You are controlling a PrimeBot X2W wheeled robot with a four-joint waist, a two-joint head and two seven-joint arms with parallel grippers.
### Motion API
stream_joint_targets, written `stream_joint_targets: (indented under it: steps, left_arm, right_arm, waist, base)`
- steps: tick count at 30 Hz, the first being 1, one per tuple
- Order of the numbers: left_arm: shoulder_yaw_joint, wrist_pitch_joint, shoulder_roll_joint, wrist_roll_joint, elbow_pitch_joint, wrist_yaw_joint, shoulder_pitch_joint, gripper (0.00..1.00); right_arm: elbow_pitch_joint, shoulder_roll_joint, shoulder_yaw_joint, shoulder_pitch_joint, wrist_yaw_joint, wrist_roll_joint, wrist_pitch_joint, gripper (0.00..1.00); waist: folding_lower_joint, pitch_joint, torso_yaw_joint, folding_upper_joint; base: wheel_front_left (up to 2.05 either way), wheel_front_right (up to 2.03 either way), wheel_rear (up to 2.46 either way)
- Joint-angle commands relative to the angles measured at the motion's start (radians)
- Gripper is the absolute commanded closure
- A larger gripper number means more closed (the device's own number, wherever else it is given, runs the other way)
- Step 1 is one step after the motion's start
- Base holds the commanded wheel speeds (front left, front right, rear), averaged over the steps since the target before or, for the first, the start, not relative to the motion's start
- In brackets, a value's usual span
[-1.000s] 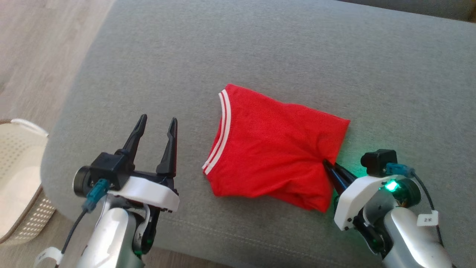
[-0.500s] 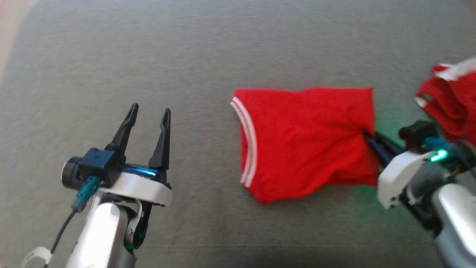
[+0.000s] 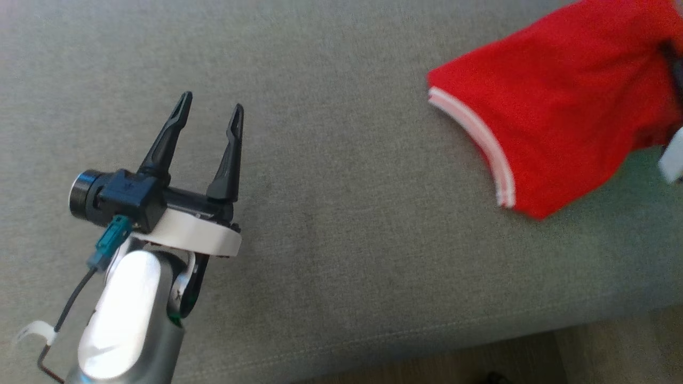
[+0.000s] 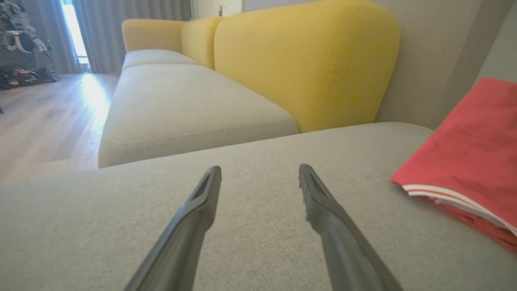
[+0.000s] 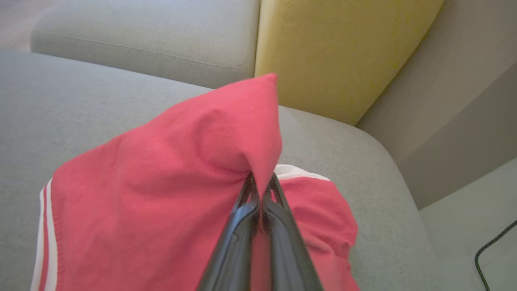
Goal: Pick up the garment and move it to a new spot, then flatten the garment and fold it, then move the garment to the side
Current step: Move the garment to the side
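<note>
Right claw (image 5: 261, 180) tight on garment (image 5: 161, 182) in its wrist view; left claw (image 3: 212, 102) wide, empty.

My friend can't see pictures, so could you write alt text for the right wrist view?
The right claw, shut, pinches a fold of a red garment with white-striped trim, which rises in a peak over a grey sofa cushion. A yellow back cushion stands behind.

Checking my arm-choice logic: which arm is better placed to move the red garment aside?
Right: the right gripper is shut on the red garment, while the left gripper stands open and empty, apart from it.
</note>
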Motion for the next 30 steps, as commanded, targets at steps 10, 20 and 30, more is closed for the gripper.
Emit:
stream_joint_targets:
  steps: [10, 20, 30]
  left_arm:
    - [0.021, 0.004, 0.037, 0.012, -0.057, -0.006, -0.057, 0.0]
    - [0.012, 0.009, 0.052, 0.014, -0.061, -0.006, -0.074, 0.0]
    - [0.003, 0.01, 0.058, 0.008, -0.056, -0.004, -0.078, 0.0]
  right_arm:
    - [0.017, -0.093, -0.149, -0.054, 0.003, 0.074, -0.034, 1.0]
    - [0.014, -0.075, -0.231, -0.014, 0.003, 0.15, -0.041, 0.88]
    - [-0.02, -0.03, -0.262, 0.026, 0.003, 0.18, -0.042, 0.0]
  waist:
    - [0.0, 0.112, -0.026, 0.0]
    - [0.0, 0.139, -0.057, 0.0]
    - [0.0, 0.129, -0.066, 0.0]
  base:
    - [0.0, 0.0, 0.0]
    - [0.0, 0.0, 0.0]
    - [0.0, 0.0, 0.0]
